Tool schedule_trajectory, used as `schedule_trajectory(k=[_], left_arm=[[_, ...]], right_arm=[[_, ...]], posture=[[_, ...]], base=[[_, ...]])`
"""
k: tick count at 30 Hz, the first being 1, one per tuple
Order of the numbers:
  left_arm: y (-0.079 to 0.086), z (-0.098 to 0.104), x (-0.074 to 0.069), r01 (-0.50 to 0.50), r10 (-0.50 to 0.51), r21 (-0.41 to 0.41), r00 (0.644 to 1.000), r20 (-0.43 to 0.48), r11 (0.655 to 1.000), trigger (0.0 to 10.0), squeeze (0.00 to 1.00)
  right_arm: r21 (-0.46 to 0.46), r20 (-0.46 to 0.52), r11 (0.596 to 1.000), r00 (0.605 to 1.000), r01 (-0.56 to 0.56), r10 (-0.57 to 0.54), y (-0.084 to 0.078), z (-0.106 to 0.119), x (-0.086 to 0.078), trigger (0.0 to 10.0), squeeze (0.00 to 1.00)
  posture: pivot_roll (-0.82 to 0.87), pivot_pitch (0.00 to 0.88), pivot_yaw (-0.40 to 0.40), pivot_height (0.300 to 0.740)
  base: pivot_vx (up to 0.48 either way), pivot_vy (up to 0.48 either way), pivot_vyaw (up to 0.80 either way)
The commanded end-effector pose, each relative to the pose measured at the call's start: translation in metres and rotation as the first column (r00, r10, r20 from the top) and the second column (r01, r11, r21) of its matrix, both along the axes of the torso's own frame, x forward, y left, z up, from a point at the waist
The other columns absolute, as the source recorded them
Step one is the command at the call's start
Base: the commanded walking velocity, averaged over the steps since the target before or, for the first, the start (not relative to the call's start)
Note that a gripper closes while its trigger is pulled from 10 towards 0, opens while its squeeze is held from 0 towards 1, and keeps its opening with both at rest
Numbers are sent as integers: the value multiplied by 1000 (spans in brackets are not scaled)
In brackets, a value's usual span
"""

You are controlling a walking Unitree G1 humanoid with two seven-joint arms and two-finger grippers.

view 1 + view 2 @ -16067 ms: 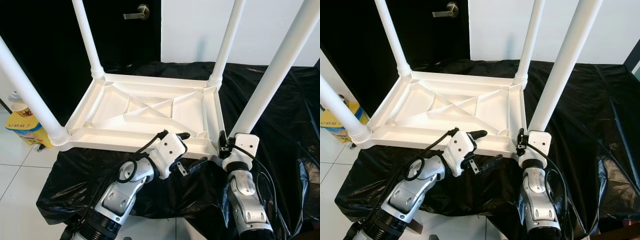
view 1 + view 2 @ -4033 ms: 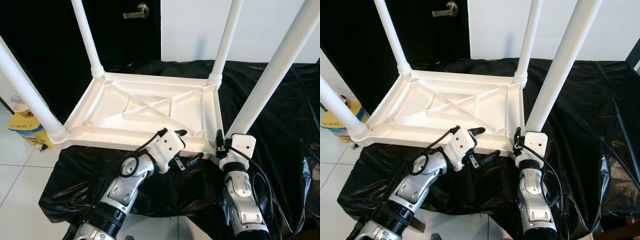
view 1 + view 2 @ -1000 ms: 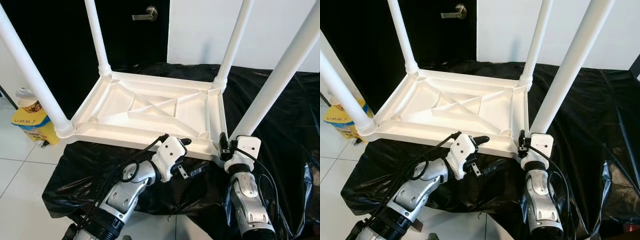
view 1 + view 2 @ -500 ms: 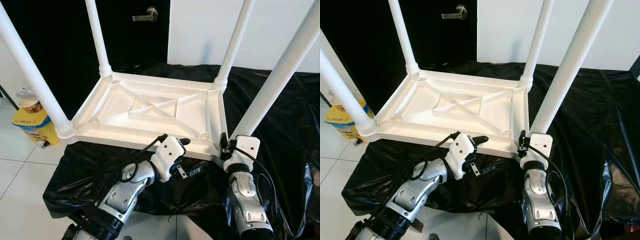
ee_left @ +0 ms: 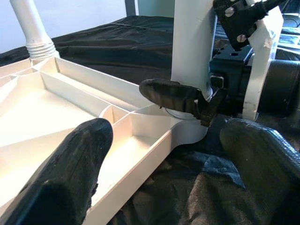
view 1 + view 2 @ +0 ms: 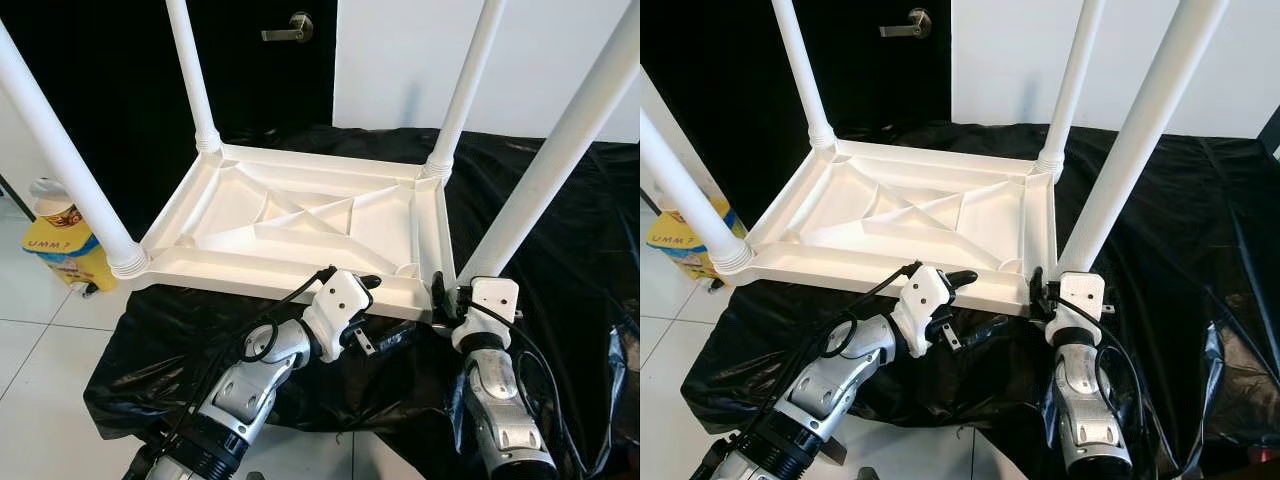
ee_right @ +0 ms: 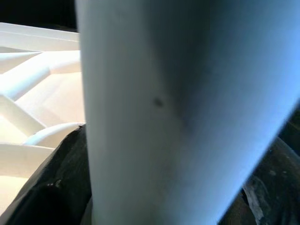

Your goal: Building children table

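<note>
- Here, the right pincer (image 6: 448, 296), lower right of frame, pinches the base of the near right table leg (image 6: 560, 165).
- The left pincer (image 6: 372, 308), lower centre, is spread across the near rim of the upturned white children's table (image 6: 300, 225).
- The table lies mid-frame on a black plastic sheet (image 6: 560, 230).

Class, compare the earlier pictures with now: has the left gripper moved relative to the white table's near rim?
No. The left gripper straddles the near rim of the upturned table at the same spot, near the right gripper at the leg; only the camera shifted.
</note>
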State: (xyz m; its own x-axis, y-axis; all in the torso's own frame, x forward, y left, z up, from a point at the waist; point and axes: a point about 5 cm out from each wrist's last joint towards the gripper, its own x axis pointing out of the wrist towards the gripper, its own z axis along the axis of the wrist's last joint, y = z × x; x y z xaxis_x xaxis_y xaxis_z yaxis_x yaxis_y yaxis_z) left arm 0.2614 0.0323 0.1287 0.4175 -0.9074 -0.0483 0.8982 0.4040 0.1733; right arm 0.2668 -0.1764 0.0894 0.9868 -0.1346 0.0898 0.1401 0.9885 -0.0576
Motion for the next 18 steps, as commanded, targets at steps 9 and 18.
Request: schedule_trajectory(k=[9, 18], left_arm=[[-2, 1, -3, 55, -55, 16, 998, 1, 998, 10000, 0], [-5, 3, -2, 66, -66, 17, 998, 9, 998, 10000, 0]], right_arm=[[12, 14, 954, 954, -301, 301, -5, 4, -5, 10000, 0], [-76, -28, 896, 899, -437, 437, -19, 9, 8, 10000, 0]], posture=[[-61, 0, -17, 740], [-64, 0, -13, 740]], base=[[0, 0, 0], [0, 0, 0]])
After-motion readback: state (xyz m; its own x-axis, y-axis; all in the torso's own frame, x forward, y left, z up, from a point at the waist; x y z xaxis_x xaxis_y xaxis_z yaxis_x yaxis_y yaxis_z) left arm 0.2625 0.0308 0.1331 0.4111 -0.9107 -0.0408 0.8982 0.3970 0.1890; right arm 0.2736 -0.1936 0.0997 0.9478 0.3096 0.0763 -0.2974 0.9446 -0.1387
